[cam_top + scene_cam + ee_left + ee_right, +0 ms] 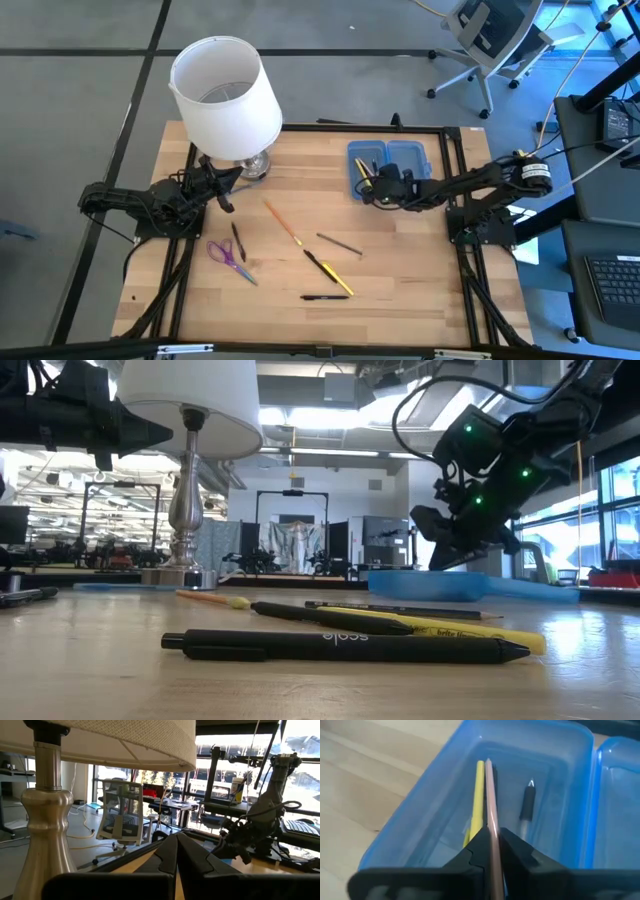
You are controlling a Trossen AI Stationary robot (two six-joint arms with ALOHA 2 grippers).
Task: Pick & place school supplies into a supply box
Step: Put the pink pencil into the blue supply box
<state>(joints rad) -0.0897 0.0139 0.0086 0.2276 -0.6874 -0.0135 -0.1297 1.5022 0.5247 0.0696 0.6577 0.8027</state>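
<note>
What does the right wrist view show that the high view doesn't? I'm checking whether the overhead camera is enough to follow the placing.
Only the right wrist view shows the right gripper shut on a tan pencil inside the box, beside a yellow pencil and a black pen. Only the high view shows the scissors, the supplies left on the table, the lamp and the left gripper. Both show the blue supply box.

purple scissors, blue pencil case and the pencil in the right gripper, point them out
purple scissors (228, 259): high view, where handles meet blades.
blue pencil case (412, 156): high view, bare floor of one half.
pencil (490, 802): right wrist view, mid-shaft, ahead of the right gripper (492, 840).
</note>
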